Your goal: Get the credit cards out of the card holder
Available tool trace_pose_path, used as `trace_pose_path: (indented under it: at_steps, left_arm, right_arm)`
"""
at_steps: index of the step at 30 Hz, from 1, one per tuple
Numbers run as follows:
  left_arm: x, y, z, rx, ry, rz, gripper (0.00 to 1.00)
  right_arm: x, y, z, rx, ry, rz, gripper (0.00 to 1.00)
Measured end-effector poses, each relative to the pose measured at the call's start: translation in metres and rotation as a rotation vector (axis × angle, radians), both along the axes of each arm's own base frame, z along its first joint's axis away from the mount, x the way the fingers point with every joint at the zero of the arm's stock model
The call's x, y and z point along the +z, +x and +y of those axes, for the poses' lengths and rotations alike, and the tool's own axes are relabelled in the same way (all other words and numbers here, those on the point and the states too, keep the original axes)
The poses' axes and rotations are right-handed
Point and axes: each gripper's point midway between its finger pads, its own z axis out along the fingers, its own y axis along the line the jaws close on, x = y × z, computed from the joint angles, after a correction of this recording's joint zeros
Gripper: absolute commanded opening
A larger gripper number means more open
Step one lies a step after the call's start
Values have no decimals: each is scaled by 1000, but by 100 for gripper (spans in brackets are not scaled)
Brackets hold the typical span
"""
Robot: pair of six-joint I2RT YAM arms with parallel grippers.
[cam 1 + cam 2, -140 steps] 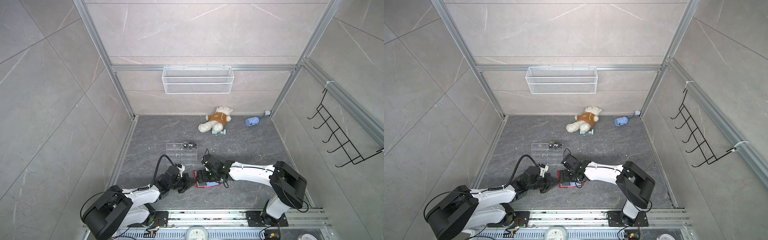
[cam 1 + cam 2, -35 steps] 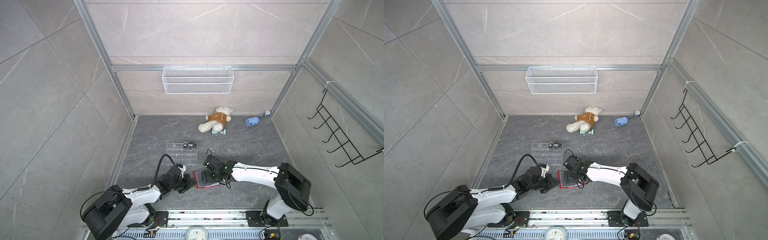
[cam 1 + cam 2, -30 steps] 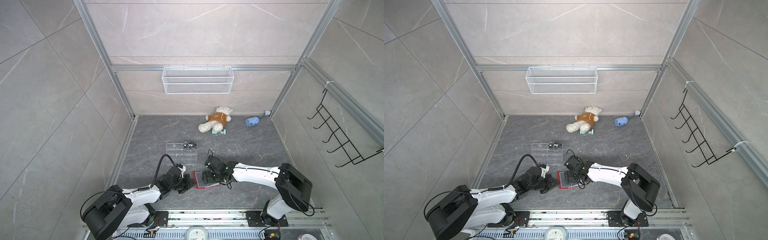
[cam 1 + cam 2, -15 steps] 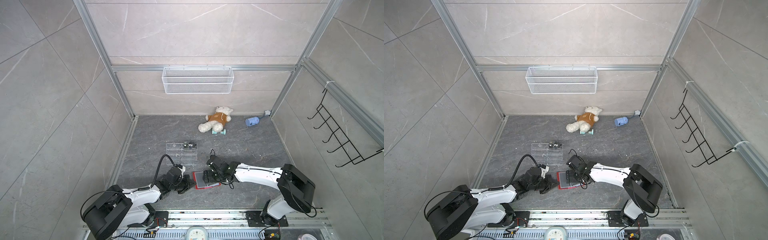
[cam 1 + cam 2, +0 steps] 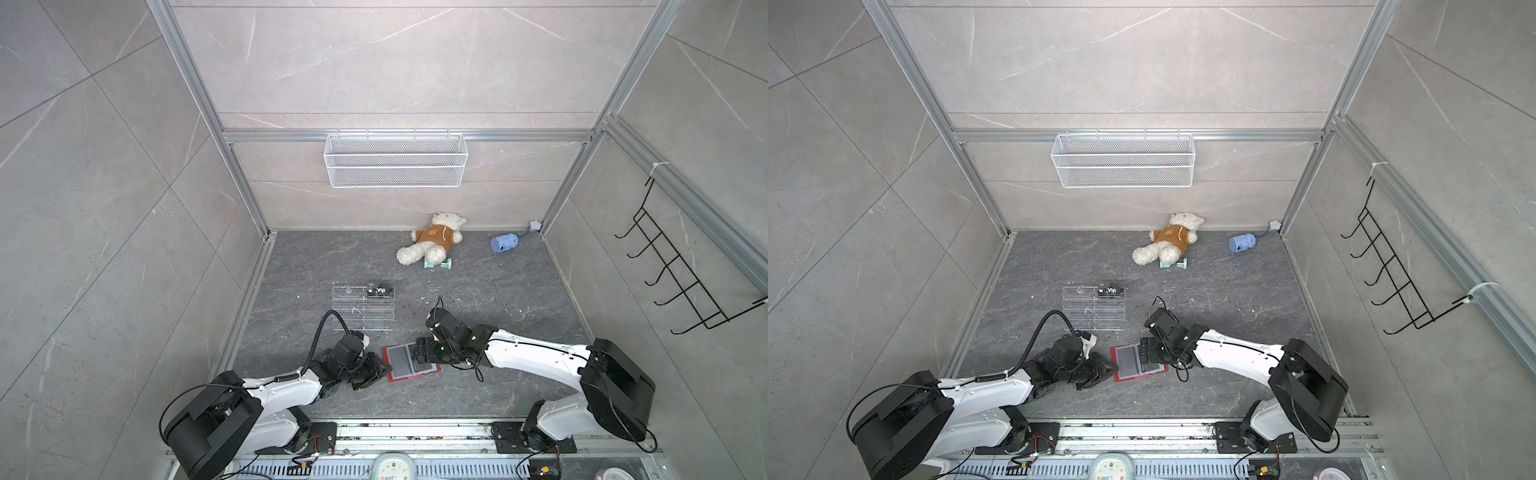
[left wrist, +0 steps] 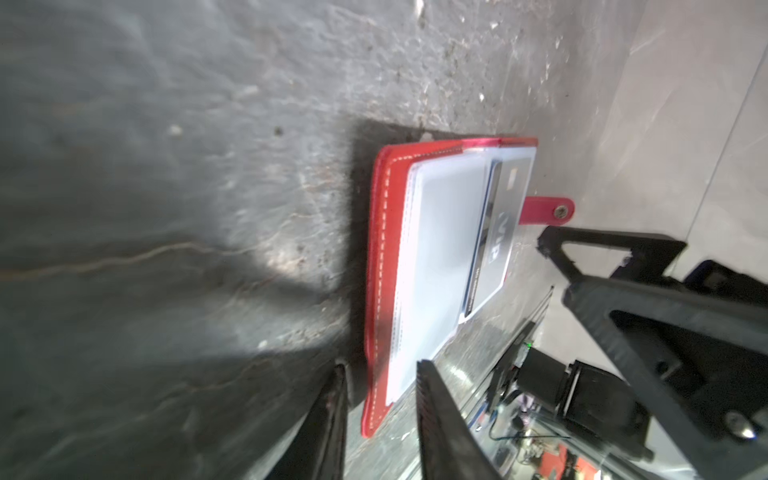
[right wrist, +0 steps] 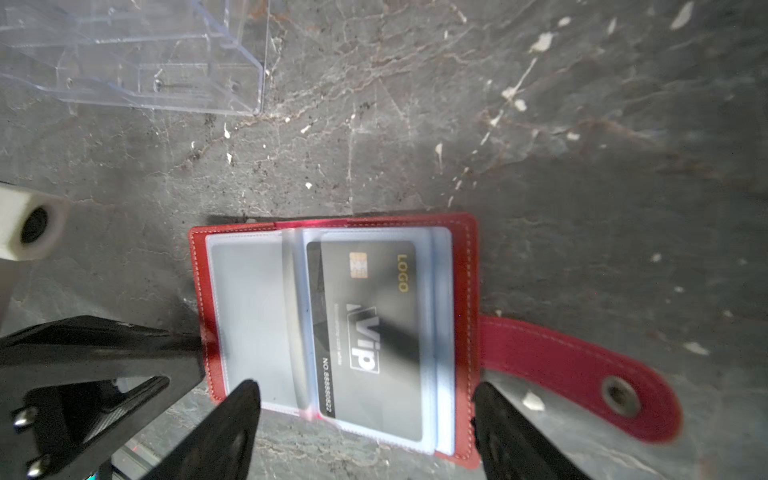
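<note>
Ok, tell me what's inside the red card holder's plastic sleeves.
The card holder lies open. A dark Vip card sits in the sleeve nearest the snap tab; the opposite sleeve looks empty. A dark edge behind that card may be another; the sleeves underneath are covered.

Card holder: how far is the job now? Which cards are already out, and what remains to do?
Done: one Vip card stands in the clear rack, out of the red card holder, which lies open. In hand: the right gripper hovers open over the second Vip card, in its sleeve; the left gripper, open, is at the card holder's edge. Left: pull that card out; sleeves beneath are hidden.
</note>
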Motion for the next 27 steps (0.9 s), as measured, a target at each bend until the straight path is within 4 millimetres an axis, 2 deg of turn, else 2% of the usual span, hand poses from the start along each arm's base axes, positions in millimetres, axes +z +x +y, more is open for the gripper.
trace_pose_path:
  at_steps: [3, 6, 8, 11, 14, 20, 27]
  left_arm:
    - [8, 1, 5, 15, 13, -22, 51]
    - [26, 3, 11, 28, 18, -68, 57]
    - [44, 7, 13, 37, 14, -111, 61]
    - [72, 13, 10, 36, -7, -170, 62]
    - [87, 18, 1, 21, -33, -183, 61]
    - [69, 11, -25, -57, -26, -102, 50]
    - [47, 10, -53, -79, -67, -21, 47]
  right_arm:
    - [8, 1, -5, -13, 25, -14, 78]
    - [14, 1, -10, -25, 52, -19, 69]
    - [15, 1, -14, -31, 66, -14, 56]
    - [14, 3, -17, -31, 85, -3, 29]
    - [12, 4, -19, -33, 104, 10, 15]
    - [-5, 1, -17, -20, 115, 49, 9]
    - [-26, 0, -17, -22, 102, 87, 6]
